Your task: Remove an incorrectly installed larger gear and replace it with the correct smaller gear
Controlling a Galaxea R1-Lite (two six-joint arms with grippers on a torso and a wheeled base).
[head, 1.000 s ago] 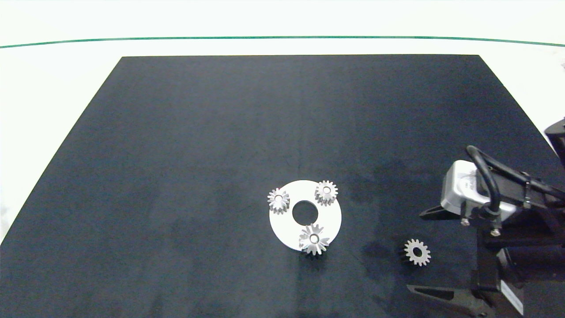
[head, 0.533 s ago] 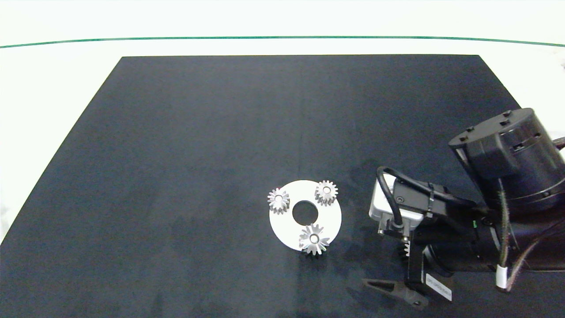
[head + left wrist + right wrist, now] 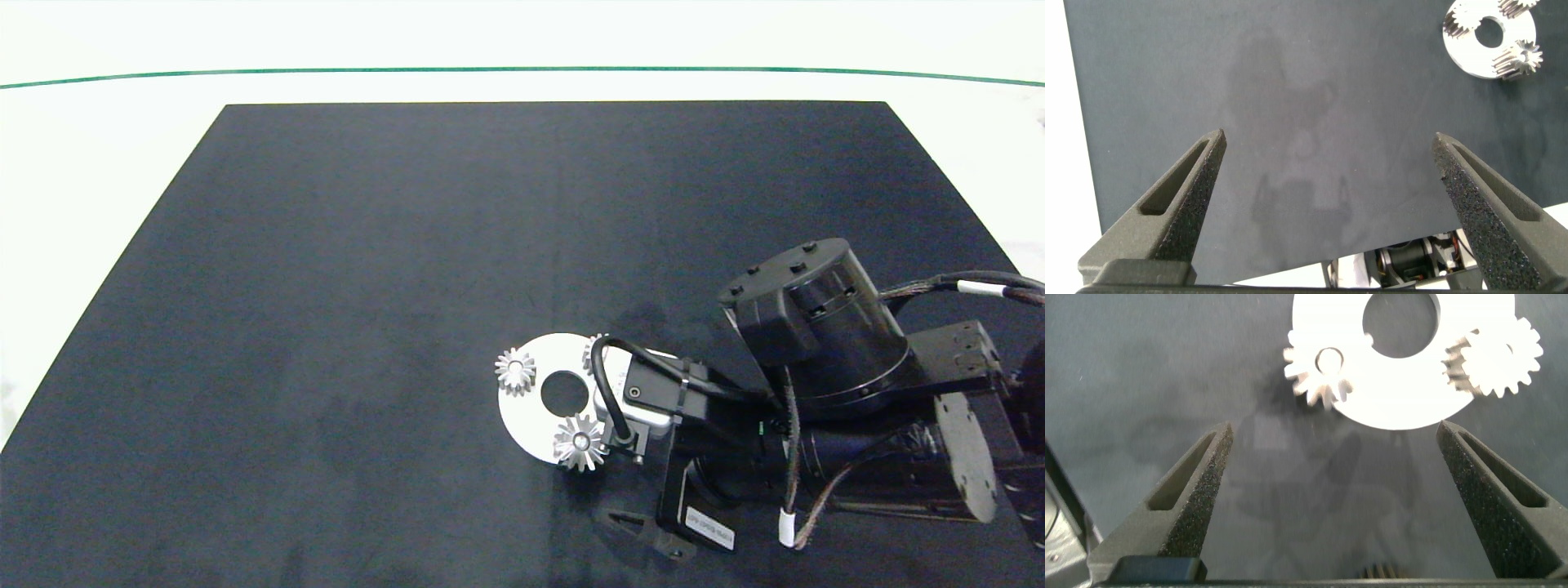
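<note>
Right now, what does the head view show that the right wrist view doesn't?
Head view only: the right arm's dark body and a small silver short-toothed gear on the white ring-shaped disc's left edge. Right wrist only: the right gripper open, short of that disc, with gear teeth by its base, perhaps the smaller gear. Both: the disc and the silver larger gear with long splayed teeth.

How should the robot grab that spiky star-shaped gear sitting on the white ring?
Probably by its toothed rim, from straight above. The larger gear lies flat at the edge of the white disc, so only its outer teeth give the fingers something to pinch; its centre hole looks too small. The right gripper is open nearby, and one finger could go just outside the disc's edge.
</note>
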